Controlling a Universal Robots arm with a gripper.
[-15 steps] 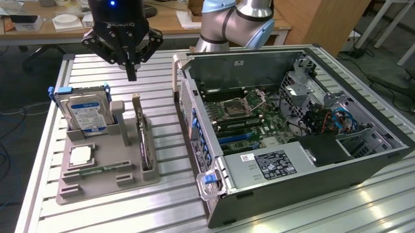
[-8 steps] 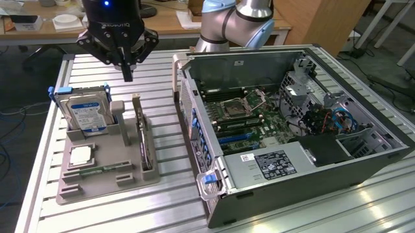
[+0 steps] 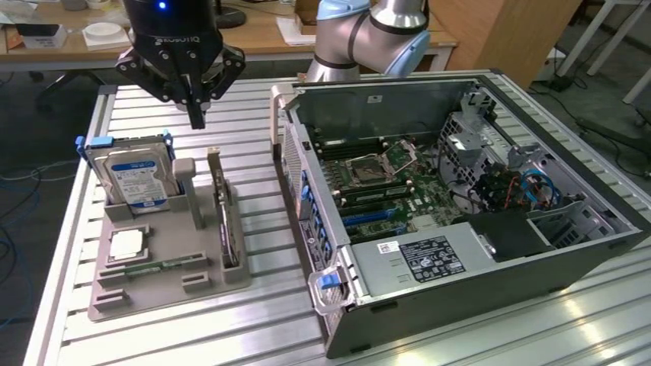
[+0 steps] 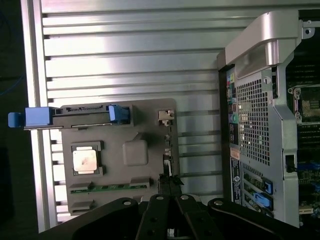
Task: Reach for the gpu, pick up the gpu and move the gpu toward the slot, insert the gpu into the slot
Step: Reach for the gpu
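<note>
Findings, exterior view first. My hand [image 3: 197, 120] hangs above the desk [image 3: 254, 320] at the far end of the grey holder [image 3: 163, 293], its tips pressed together with nothing between them. It touches nothing.

Surroundings: the gpu [image 3: 226, 221] stands on edge in the holder's long groove, on the side nearest the case [image 3: 478, 293], below my hand and a little to the exterior view's right of it. A grey post [image 3: 188, 191] rises just beside the gpu. Beyond the post the hard drive [image 3: 137, 175] stands upright in its own pocket.

Obstructions: the case's perforated rear wall and its handle stand between the holder and the motherboard [image 3: 402, 179].

Containers: the holder also carries a chip [image 3: 125, 244] lying flat and a green memory stick [image 3: 152, 268] lying in front of it. The open case holds the motherboard, a power supply [image 3: 417, 255] and cables [image 3: 534, 187]. The slot [image 3: 368, 218], a blue strip on the motherboard, is unoccupied.

Wrist view: my hand [image 4: 168, 181] shows closed over one end of the gpu [image 4: 169, 145], seen as a thin line. The hard drive [image 4: 75, 116], chip [image 4: 85, 160], memory stick [image 4: 107, 188] and case [image 4: 260, 125] also appear.

Limits: the gpu's faces cannot be read edge-on. The case wall hides part of the slot's near end. The hand's body covers the holder's [image 4: 145, 115] near edge in the wrist view.
</note>
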